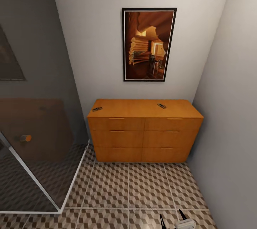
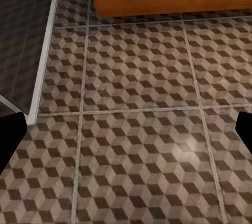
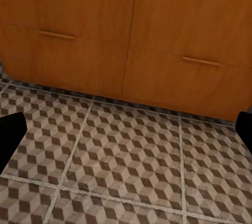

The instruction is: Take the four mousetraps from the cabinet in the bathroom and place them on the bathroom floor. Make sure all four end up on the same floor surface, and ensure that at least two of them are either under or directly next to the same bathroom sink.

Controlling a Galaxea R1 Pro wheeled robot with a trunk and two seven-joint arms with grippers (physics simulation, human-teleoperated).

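The bathroom floor (image 1: 142, 189) spreads across the lower part of the head view, big square tiles printed with brown, beige and white cubes and split by pale grout lines. Plain pale walls close in at the back and along the right side of the frame. In the middle stands the cabinet (image 1: 144, 138), a wide low orange-brown chest with six drawer fronts and slim bar handles, all the drawers shut, pushed back against the rear wall and nearly into the right-hand corner. Two mousetraps lie on its top (small and dark at this range, so their detail is hard to read): one (image 1: 97, 109) near the left end, the other (image 1: 161, 106) right of centre, well apart from each other. Above the cabinet, in the upper middle of the frame, hangs a black-framed picture (image 1: 149, 44) in warm orange tones. A dark glass shower screen (image 1: 35, 89) takes up the left side, its pale frame meeting the floor at lower left. At the bottom edge, right of centre, the right gripper (image 1: 174, 219) pokes into view with its two dark fingers spread apart and holding nothing. In the right wrist view the cabinet's lower drawers sit close above the tiles. In the left wrist view the left gripper's black fingertips (image 2: 10, 135) stand wide apart at either edge over bare tiles.
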